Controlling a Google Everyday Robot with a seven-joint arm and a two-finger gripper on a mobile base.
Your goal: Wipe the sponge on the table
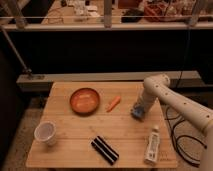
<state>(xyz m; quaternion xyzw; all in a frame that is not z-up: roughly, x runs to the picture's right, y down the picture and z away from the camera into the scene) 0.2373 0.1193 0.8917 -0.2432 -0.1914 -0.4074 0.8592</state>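
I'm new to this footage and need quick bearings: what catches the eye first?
The white arm reaches in from the picture's right, its pincer down at the blue-grey sponge near the right edge of the table. Next comes the orange bowl at the rear middle, a carrot just right of it.

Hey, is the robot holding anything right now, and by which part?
The end effector meets the sponge from above, right side of the table; a grip cannot be told.

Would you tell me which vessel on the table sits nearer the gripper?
The orange bowl, beside the carrot; the white cup stands farther left. The gripper is at the sponge.
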